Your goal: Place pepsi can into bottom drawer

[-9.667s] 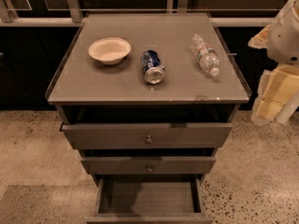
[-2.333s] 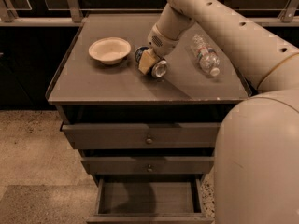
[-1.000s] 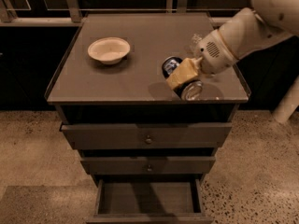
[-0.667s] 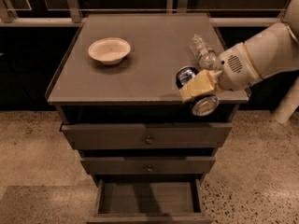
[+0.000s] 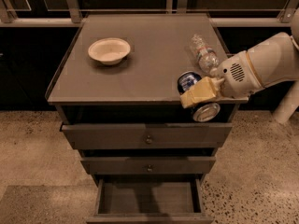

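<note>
1. One pepsi can (image 5: 188, 80), blue with a silver end, held tilted at the front right corner of the cabinet top (image 5: 140, 64). Its silver end juts past the front edge, above the right end of the top drawer (image 5: 117, 135).
2. One gripper (image 5: 196, 96), on a white arm (image 5: 273, 62) reaching in from the right. Its tan fingers (image 5: 202, 90) are clamped on the can.
3. One clear water bottle (image 5: 204, 54), lying on its side on the right of the top, just behind the can.
4. One pale bowl (image 5: 109, 50), upright on the left rear of the top, well apart from the can.
5. Three drawers, stacked: the top drawer and the middle drawer (image 5: 117, 164), each slightly ajar with one small round knob, and the bottom drawer (image 5: 148, 197), pulled well out so that its plain interior shows.
6. Surface: a flat grey-brown top with a thin raised rim.
7. Room: a speckled stone-like floor (image 5: 32, 143); behind the cabinet, a dark wall crossed by metal rails (image 5: 72, 1).
</note>
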Controlling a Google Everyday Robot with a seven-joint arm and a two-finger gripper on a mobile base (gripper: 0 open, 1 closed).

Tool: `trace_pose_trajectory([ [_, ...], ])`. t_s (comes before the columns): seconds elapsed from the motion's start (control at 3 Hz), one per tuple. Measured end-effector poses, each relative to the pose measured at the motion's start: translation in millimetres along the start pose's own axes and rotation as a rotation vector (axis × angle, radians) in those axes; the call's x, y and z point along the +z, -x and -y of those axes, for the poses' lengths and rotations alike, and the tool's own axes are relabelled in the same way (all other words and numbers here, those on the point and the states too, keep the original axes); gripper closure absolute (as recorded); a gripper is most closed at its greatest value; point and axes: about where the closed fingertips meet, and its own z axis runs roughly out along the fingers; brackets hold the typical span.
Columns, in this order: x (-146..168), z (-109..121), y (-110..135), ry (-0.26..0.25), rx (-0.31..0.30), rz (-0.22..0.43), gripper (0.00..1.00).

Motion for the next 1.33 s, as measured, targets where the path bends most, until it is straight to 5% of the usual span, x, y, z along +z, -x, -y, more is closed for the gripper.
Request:
trace_pose_trajectory([
  [0.67,9,30,-79,-0.208,0.096,0.129,1.0],
  [1.0,45,75,-131,-0.27,0.161,0.133,1.0],
  [1.33,81,117,-163,-0.27,0.217,0.137,1.0],
])
